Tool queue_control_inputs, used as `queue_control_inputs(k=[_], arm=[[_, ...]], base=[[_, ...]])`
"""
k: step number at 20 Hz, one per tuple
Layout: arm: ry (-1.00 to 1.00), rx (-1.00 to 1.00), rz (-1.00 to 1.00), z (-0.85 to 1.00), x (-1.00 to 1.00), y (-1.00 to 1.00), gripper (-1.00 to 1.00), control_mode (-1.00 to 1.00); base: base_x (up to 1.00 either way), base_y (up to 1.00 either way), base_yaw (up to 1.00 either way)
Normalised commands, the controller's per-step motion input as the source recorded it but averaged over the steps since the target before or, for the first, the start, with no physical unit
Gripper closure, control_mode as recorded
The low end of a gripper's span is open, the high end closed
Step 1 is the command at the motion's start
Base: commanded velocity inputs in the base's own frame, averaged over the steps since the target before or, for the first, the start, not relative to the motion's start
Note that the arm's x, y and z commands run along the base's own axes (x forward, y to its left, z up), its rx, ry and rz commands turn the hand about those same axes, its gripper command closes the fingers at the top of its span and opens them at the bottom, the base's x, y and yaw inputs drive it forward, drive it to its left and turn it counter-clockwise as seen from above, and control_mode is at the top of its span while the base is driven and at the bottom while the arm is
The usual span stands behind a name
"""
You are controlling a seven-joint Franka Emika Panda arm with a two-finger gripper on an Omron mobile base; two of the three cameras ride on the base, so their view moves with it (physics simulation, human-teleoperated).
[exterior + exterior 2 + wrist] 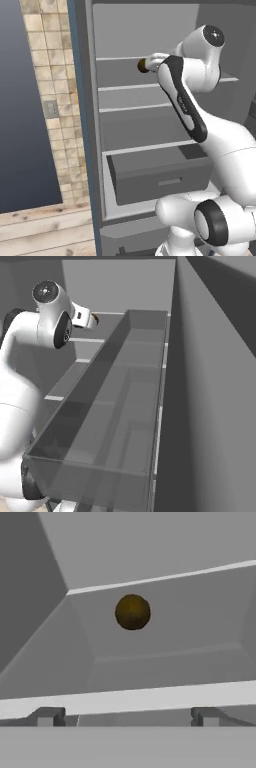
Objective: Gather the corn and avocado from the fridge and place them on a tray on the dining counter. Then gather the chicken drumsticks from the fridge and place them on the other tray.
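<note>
A dark brown, round avocado (132, 612) lies on an upper shelf (131, 86) of the open fridge, about halfway to the back wall. My gripper (126, 717) is open and points straight at it from the shelf's front edge. Its two fingertips (47, 716) stand wide apart with nothing between them. From the left base view the avocado (142, 65) shows just past the white hand (156, 61), apart from it. The right base view catches a sliver of the avocado (95, 319) beyond the hand. The corn, the chicken drumsticks and the trays are out of view.
Below that shelf are more grey shelves and a closed drawer (160, 175). A clear door bin (100, 456) on the open fridge door runs along the arm's right. Left of the fridge stand a tiled wall (50, 100) and a wooden surface (40, 230).
</note>
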Motion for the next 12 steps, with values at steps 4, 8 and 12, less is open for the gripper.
queue_control_inputs(k=[4, 8, 12], arm=[[0.10, 0.00, 0.00, 0.00, 0.79, 0.05, -1.00, -1.00], [0.09, 0.00, 0.00, -0.04, 0.70, 0.00, -1.00, -1.00], [0.06, -0.01, 0.00, -0.19, 0.65, 0.00, -1.00, -1.00]], base=[[0.00, 0.00, 0.00], [0.00, 0.00, 0.00], [0.00, 0.00, 0.00]])
